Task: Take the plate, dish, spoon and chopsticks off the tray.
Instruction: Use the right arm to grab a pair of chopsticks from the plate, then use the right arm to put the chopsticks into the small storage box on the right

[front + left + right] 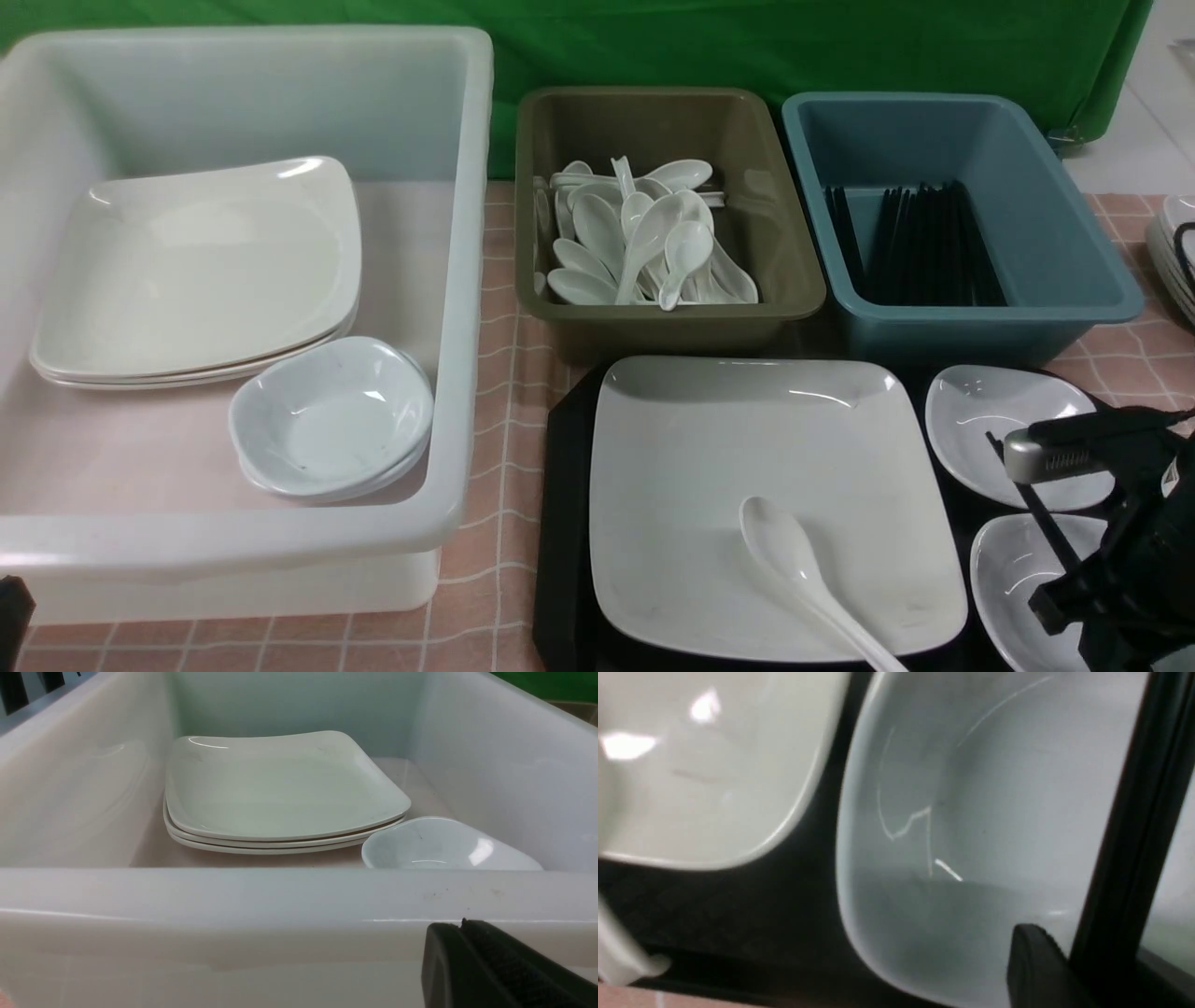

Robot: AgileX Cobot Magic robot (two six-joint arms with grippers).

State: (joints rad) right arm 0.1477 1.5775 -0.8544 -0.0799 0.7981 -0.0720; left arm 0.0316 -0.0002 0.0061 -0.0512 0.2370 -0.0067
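Observation:
The black tray (565, 523) sits at the front right. On it lies the large white plate (775, 485) with the white spoon (794, 569) resting on its near part. Two small white dishes (999, 420) (1013, 579) stand on the tray's right side. The black chopsticks (1036, 509) lie slanted across them. My right gripper (1064, 588) hovers over the near dish and is shut on the chopsticks (1139, 812), above the dish (971, 812). My left gripper (462, 926) is shut and empty, just outside the white tub's near wall.
A big white tub (467, 280) at the left holds stacked plates (205, 271) and small dishes (327, 420). An olive bin (667, 313) holds several spoons. A blue bin (971, 308) holds black chopsticks. More plates are stacked at the right edge (1178, 252).

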